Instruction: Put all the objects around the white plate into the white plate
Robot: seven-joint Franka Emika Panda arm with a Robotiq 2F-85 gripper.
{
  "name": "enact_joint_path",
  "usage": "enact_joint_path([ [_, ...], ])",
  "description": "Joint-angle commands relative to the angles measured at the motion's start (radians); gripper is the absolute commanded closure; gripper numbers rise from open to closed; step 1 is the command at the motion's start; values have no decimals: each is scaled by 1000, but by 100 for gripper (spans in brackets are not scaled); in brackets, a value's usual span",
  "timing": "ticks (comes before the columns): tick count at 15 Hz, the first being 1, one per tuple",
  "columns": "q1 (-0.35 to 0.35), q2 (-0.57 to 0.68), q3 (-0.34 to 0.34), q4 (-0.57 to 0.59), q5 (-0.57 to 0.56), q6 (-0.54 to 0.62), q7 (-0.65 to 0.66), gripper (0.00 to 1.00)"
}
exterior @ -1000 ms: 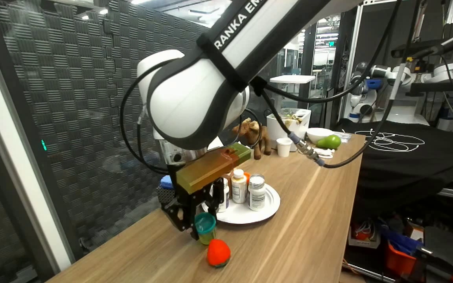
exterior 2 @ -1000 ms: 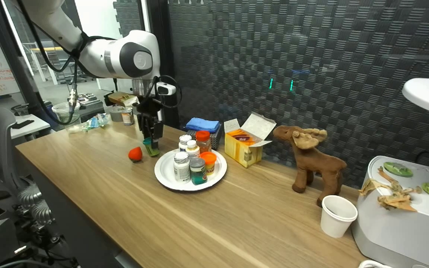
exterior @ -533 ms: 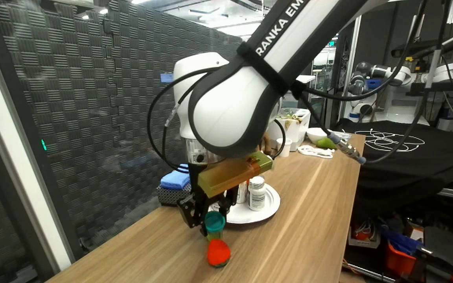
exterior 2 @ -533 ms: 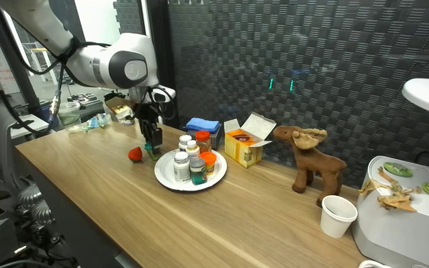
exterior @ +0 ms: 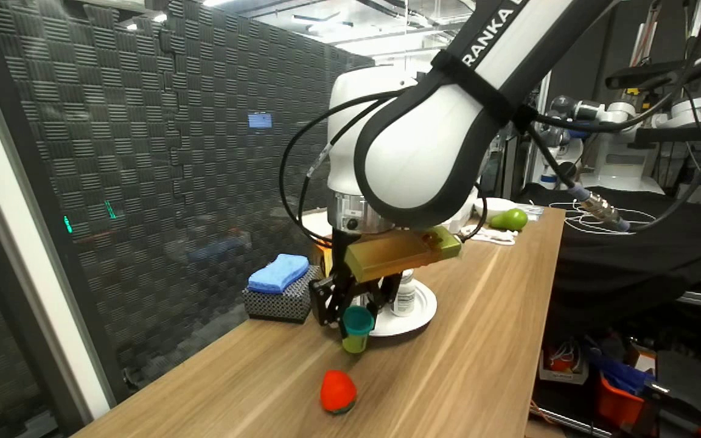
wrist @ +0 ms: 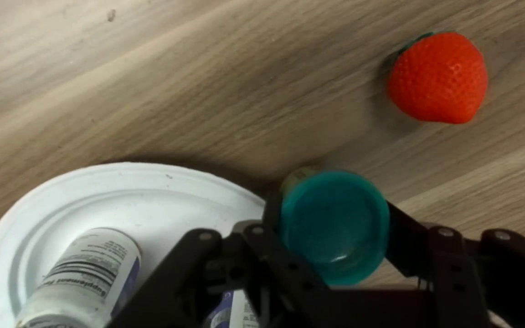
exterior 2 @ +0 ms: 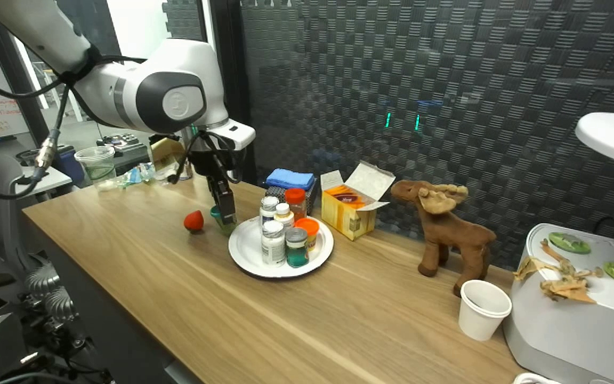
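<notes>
Closest to the camera in an exterior view there's a red strawberry (exterior: pixel 338 391), just lying on the wooden table (exterior: pixel 448 365), well apart from the white plate (exterior 2: pixel 245 248). Next one back is a small green cup (exterior: pixel 355 342) with a teal rim, and yeah, the gripper (wrist: pixel 334 228) has hold of that one. In the wrist view the fingers (wrist: pixel 408 241) sit against both sides of the cup, pinching it. It's roughly upright and right beside the plate's edge. Can't tell if the base is on the table or just above it, and can't tell if it touches the plate either.

Then the white plate itself, with a bunch of stuff standing on it: three pill bottles (exterior 2: pixel 273 245), a jar with a red lid (exterior 2: pixel 296 201), an orange-lidded tub (exterior 2: pixel 308 228) and a jar with a grey lid (exterior 2: pixel 297 250). The arm (exterior: pixel 423 158) and gripper cover most of those in an exterior view.

Off to the side, a blue sponge or cloth (exterior: pixel 279 274) (not sure which) is on top of a dark patterned box (exterior: pixel 283 304). Past that: an open yellow box (exterior 2: pixel 341 216) with orange packets (exterior 2: pixel 339 190) in it, a stuffed brown moose (exterior 2: pixel 445 229) on its feet, and stacked paper cups (exterior 2: pixel 483 314). At the far end there's a white cord (exterior: pixel 496 236), a green pear (exterior: pixel 509 219) and a white bowl (exterior: pixel 496 207).
</notes>
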Motion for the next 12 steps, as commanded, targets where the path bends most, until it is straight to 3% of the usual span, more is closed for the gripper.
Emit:
enact_joint_path([
  [1, -22, -79, 5, -73, 26, 42, -11, 72],
  [7, -53, -89, 0, -80, 45, 30, -14, 72],
  [12, -105, -8, -22, -17, 63, 15, -28, 72],
])
